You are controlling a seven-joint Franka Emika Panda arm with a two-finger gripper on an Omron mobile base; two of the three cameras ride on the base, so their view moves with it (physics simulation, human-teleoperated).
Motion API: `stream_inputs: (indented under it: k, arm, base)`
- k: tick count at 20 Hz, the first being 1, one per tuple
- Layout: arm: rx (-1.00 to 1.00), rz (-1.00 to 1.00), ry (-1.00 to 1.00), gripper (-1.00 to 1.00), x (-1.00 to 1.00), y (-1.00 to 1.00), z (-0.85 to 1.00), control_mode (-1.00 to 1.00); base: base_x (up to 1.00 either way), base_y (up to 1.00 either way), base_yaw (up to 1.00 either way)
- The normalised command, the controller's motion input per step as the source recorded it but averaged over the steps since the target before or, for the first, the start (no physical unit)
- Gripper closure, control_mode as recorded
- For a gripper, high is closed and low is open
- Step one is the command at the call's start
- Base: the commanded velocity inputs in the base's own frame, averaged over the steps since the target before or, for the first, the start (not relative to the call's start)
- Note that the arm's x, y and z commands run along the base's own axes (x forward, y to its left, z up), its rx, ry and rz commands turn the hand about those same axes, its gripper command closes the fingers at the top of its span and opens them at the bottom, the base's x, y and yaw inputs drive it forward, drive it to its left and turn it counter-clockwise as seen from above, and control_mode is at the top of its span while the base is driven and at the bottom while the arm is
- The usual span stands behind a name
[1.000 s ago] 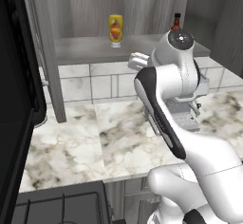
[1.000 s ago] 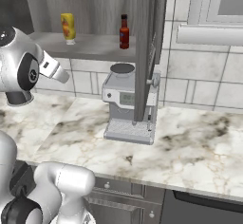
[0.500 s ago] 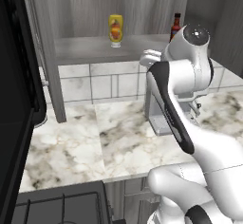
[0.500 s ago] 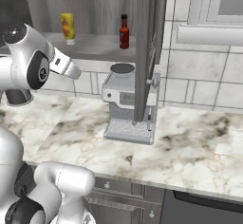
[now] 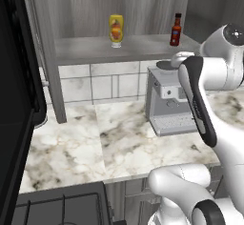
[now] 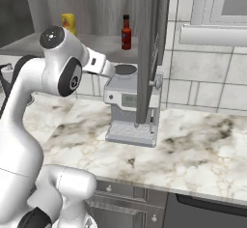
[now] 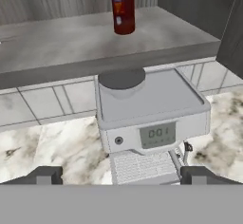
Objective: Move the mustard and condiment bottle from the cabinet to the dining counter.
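Hand view: gripper (image 7: 116,174) is held wide open, empty; condiment bottle (image 7: 122,4) judged light, rigid, best grasped mid-body.

White arm reared high, elbow bent, forearm reaching forward level. Gripper (image 7: 121,175) jaws spread wide, nothing between them. Fingertips (image 7: 45,174) low, far apart.

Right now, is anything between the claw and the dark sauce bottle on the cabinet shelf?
Nothing visible blocks it. The claw is open, below shelf level over the coffee machine. The sauce bottle stands upright on the shelf, ahead and higher; the shelf's front edge lies between their heights.
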Motion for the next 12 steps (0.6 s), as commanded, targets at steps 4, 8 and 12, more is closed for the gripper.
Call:
stream_inputs:
  k: [4,8,12]
  arm:
    - [-0.03,0.02,-0.16,-1.0,0.0,-0.27,0.08,-1.0]
    - [0.0,0.0,-0.08,-1.0,0.01,0.0,0.13,-1.0]
    - [0.0,0.0,0.0,-1.0,0.16,0.0,0.26,-1.0]
  base:
    - [0.0,0.0,0.0]
    - [0.0,0.0,0.0]
    - [0.0,0.0,0.0]
